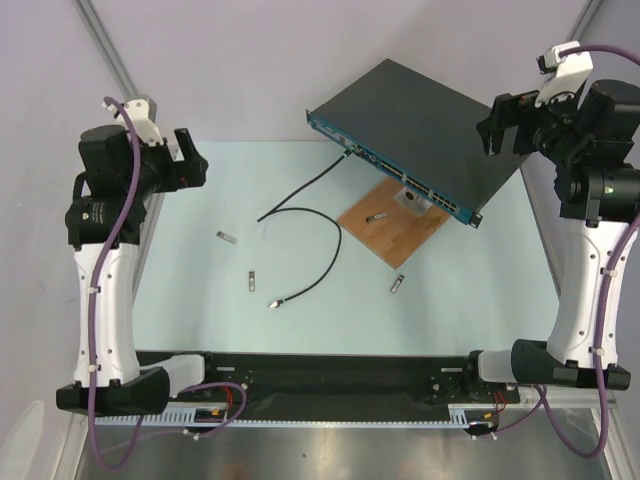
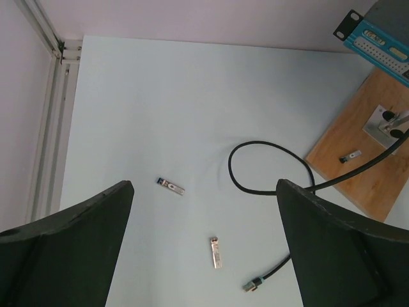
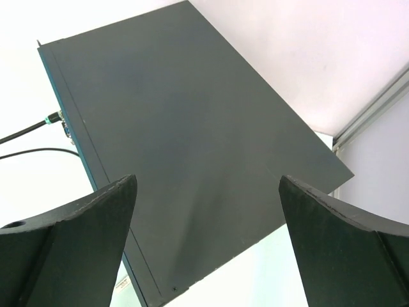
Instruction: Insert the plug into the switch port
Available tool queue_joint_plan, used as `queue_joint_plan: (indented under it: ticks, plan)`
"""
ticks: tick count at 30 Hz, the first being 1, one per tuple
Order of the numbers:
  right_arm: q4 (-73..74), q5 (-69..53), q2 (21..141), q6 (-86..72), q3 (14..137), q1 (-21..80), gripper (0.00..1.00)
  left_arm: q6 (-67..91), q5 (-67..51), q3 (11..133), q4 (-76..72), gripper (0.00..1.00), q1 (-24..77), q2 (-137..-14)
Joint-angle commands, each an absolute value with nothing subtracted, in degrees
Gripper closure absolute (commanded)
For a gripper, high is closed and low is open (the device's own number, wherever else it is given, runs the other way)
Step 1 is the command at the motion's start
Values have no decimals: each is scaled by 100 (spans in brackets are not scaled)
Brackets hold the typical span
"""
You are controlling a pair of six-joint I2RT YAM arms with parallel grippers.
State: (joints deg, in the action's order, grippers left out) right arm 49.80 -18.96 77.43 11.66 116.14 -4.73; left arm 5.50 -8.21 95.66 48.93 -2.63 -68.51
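Plug (image 1: 275, 302) lies free between raised left arm (image 1: 110, 270) and right arm (image 1: 585, 280), both jaws apart.

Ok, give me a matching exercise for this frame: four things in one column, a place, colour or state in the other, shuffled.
1 switch
2 wooden board
3 cable's free plug
4 left gripper

A fingers open
B lying on the table
C black top, blue front
D brown, carries a small metal module

Pairs: 1-C, 2-D, 3-B, 4-A.
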Motion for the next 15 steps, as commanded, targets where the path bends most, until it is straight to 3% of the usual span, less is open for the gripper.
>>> queue_joint_plan:
  ticks: [1, 6, 15]
  plan:
    - [4860, -2091, 7506, 1406, 11681, -440, 0, 108, -1089, 9334, 4291, 0, -281, -6619]
    - [5010, -2312, 7567, 1459, 11707, -422, 0, -649, -2222, 8913, 3991, 0, -45, -6338]
    - [4992, -2347, 7690, 1389, 11637, -474, 0, -2775, -2040, 7200, 3481, 0, 2450, -5871]
